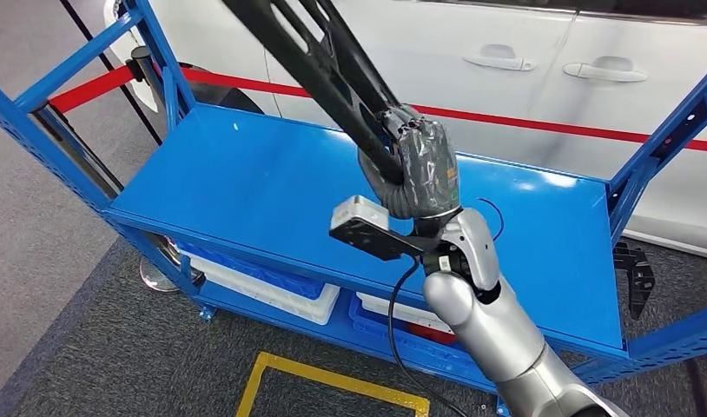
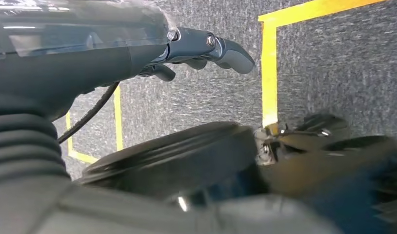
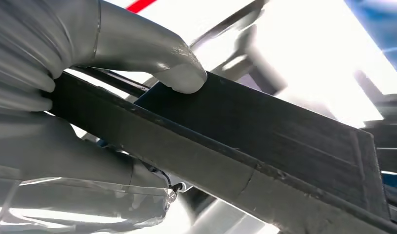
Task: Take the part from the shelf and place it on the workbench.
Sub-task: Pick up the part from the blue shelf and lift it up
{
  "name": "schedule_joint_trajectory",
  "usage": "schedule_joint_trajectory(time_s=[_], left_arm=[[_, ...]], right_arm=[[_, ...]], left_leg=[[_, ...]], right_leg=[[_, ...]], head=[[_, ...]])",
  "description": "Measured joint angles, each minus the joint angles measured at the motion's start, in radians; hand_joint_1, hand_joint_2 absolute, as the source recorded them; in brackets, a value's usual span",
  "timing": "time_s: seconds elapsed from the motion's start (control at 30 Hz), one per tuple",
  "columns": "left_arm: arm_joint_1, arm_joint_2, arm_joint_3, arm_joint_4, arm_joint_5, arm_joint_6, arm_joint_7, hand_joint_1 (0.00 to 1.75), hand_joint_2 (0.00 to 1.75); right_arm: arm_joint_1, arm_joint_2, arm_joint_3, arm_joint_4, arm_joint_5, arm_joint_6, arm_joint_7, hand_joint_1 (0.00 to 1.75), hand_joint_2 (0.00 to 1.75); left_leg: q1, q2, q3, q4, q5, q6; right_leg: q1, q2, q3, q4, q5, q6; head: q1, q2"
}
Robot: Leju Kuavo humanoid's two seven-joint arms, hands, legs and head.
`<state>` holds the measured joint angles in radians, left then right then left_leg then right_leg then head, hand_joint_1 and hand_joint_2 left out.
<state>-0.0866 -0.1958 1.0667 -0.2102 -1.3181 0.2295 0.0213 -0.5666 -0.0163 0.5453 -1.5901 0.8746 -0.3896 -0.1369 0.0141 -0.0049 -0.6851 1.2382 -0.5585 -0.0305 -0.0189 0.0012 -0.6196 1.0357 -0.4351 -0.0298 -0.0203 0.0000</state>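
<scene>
In the head view my right hand point(image 1: 424, 169), wrapped in clear plastic, grips a long black part point(image 1: 333, 69) above the blue shelf's top board point(image 1: 246, 182). The part slants up and away to the far left, off the picture's top. Seen from the right wrist, the thumb point(image 3: 157, 58) presses on the flat black part point(image 3: 265, 141), and the other fingers point(image 3: 65, 151) close under it. My left hand point(image 2: 138, 53) hangs over grey carpet, its fingers point(image 2: 221, 48) stretched out and holding nothing.
A white car point(image 1: 506, 87) stands just behind the shelf, with a red barrier tape point(image 1: 541, 122) across it. Blue and white bins point(image 1: 272, 291) sit on the lower level. Blue uprights point(image 1: 654, 148) frame both ends. Yellow floor lines point(image 1: 333, 382) mark the carpet in front.
</scene>
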Motion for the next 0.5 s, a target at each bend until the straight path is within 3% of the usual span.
schedule_joint_trajectory(time_s=[0.03, 0.07, 0.1, 0.2, 0.27, 0.37, 0.43, 0.5], left_arm=[[0.0, 0.0, 0.0, 0.0, -0.001, 0.011, 0.007, 0.0, 1.75], [0.0, 0.0, 0.0, 0.0, -0.002, 0.024, 0.013, 0.0, 1.75], [0.0, 0.0, 0.0, 0.0, -0.002, 0.037, 0.018, 0.0, 1.75], [-0.004, 0.0, 0.0, 0.0, -0.004, 0.059, 0.031, 0.0, 1.75], [-0.007, 0.0, 0.0, 0.0, -0.004, 0.069, 0.035, 0.0, 1.75], [-0.007, -0.001, 0.0, 0.0, -0.004, 0.075, 0.044, 0.0, 1.75], [-0.008, -0.002, 0.0, 0.0, -0.003, 0.075, 0.051, 0.0, 1.75], [-0.01, -0.003, 0.001, 0.0, 0.0, 0.072, 0.058, 0.0, 1.75]], right_arm=[[0.011, 0.001, -0.004, -0.021, -0.103, 0.033, -0.049, 1.75, 1.75], [0.023, 0.001, -0.008, -0.038, -0.211, 0.078, -0.093, 1.75, 1.75], [0.034, 0.002, -0.015, -0.054, -0.327, 0.129, -0.135, 1.75, 1.75], [0.055, 0.006, -0.043, -0.076, -0.603, 0.269, -0.224, 1.75, 1.75], [0.072, 0.011, -0.066, -0.076, -0.725, 0.347, -0.259, 1.75, 1.75], [0.117, 0.016, -0.09, -0.067, -0.852, 0.454, -0.292, 1.75, 1.75], [0.147, 0.019, -0.101, -0.056, -0.919, 0.515, -0.308, 1.75, 1.75], [0.175, 0.021, -0.111, -0.037, -0.972, 0.562, -0.315, 1.75, 1.75]], left_leg=[[0.0, 0.0, -0.026, 0.052, -0.014, 0.0], [0.0, 0.0, -0.037, 0.071, -0.01, 0.002], [-0.001, 0.0, -0.029, 0.05, 0.013, 0.006], [-0.009, 0.001, 0.064, -0.149, 0.104, 0.029], [-0.016, 0.001, 0.094, -0.212, 0.116, 0.038], [-0.014, 0.0, 0.1, -0.227, 0.124, 0.049], [-0.009, 0.002, 0.105, -0.239, 0.134, 0.058], [-0.009, 0.003, 0.103, -0.24, 0.137, 0.062]], right_leg=[[0.003, 0.0, 0.001, 0.0, -0.001, -0.002], [0.006, 0.0, 0.002, 0.0, -0.002, -0.003], [0.009, 0.0, 0.003, 0.001, -0.002, -0.003], [0.016, 0.001, 0.007, 0.001, -0.003, -0.002], [0.017, 0.0, 0.007, 0.001, -0.004, 0.006], [0.016, -0.002, 0.008, 0.003, -0.007, 0.024], [0.015, -0.001, -0.017, 0.058, -0.046, 0.033], [0.012, -0.001, -0.074, 0.183, -0.112, 0.04]], head=[[0.0, 0.0], [0.0, 0.0], [0.0, 0.0], [0.0, 0.0], [0.001, 0.0], [0.001, 0.0], [0.002, 0.0], [0.003, 0.0]])
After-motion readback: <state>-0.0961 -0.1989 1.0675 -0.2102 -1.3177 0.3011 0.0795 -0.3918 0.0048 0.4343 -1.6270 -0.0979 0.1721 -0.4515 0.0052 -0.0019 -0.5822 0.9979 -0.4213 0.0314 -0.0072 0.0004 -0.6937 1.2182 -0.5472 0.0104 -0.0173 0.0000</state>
